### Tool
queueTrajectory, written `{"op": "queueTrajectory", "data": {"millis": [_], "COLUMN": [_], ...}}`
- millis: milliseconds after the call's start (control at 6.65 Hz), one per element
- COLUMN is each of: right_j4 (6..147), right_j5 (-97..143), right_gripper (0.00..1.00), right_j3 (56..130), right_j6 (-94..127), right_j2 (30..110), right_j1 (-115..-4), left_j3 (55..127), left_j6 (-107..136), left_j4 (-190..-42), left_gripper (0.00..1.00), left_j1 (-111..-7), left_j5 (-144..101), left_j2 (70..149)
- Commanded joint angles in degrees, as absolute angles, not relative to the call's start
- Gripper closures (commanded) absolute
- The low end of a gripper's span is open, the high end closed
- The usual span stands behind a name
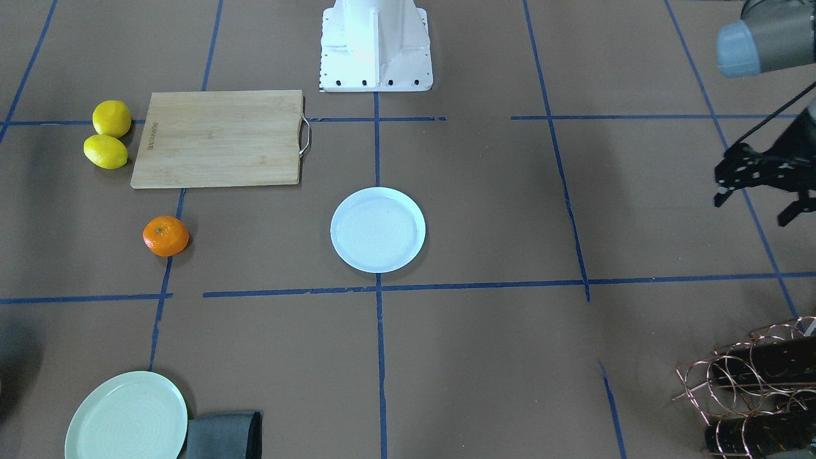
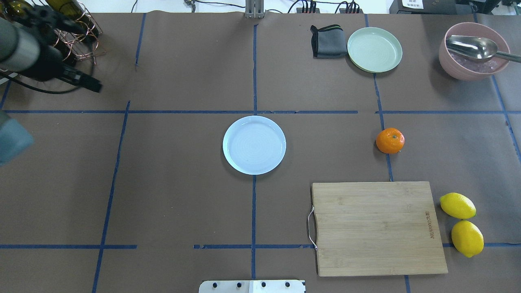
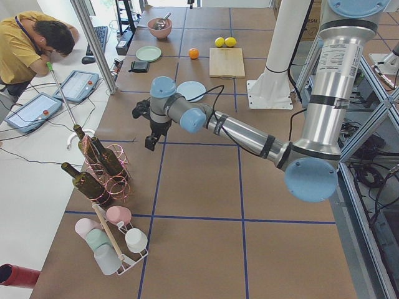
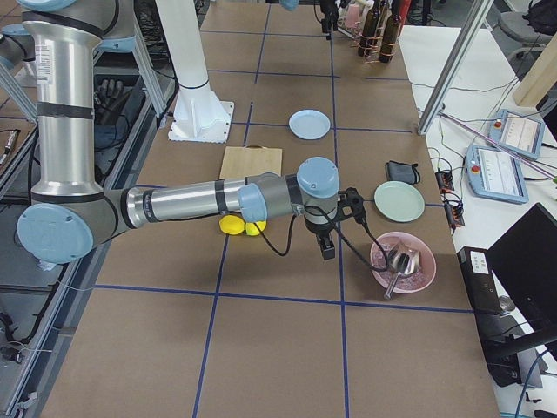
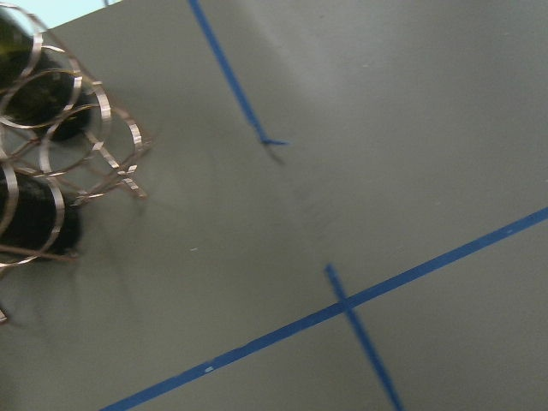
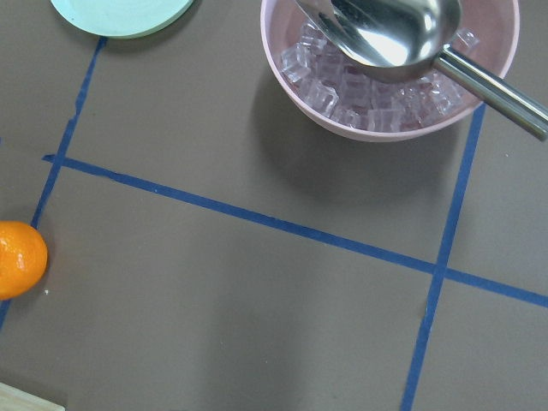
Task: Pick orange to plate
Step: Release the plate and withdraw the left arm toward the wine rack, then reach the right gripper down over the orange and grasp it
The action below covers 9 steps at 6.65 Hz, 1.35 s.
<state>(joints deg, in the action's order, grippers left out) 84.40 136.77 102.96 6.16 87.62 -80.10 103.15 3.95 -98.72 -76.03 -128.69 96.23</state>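
Orange (image 2: 390, 140) on table, well to robot's right of plate (image 2: 254, 145), nearer right gripper (image 4: 326, 251) (finger state can't tell); left gripper (image 1: 752, 212) far off, fingers spread.

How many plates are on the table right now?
2. The white plate sits empty at the centre of the table. The green plate lies at the far side, on the robot's right, beside the grey cloth. No others show; none seems hidden.

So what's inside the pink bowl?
The pink bowl holds clear, ice-like cubes with a shiny metal scoop resting on them. The scoop covers whatever lies beneath it.
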Motion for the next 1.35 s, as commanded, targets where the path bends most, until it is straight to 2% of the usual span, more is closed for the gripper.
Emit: {"op": "queueTrajectory", "data": {"millis": [0,150,301,602,752,1053,1204], "right_j4": [89.9,92.3,92.5,91.9,91.6,76.3,72.5], "right_j5": [133.5,128.5,126.3,126.0,125.2,119.7,119.2], "right_gripper": [0.00,0.00,0.00,0.00,0.00,0.00,0.00], "right_j3": [103.9,107.3,109.7,110.5,109.6,103.7,101.2], "right_j6": [9.9,13.1,18.1,18.9,20.3,35.8,36.8], "right_j2": [81.8,81.4,81.4,81.2,79.9,79.9,80.0], "right_j1": [-73.9,-69.2,-64.9,-57.3,-55.8,-49.9,-48.8], "left_j3": [99.9,100.4,99.9,99.3,98.8,99.6,99.7], "left_j6": [-11.4,-15.6,-15.7,-15.5,-15.1,-15.1,-15.1], "left_j4": [-82.0,-82.0,-82.0,-81.7,-81.9,-81.9,-81.9], "left_gripper": [0.00,0.00,0.00,0.00,0.00,0.00,0.00], "left_j1": [-89.0,-90.4,-94.4,-94.6,-94.5,-94.5,-94.5], "left_j5": [-130.3,-130.3,-132.5,-133.0,-133.2,-133.2,-133.2], "left_j2": [93.2,88.6,86.9,85.7,86.1,86.0,86.1]}}
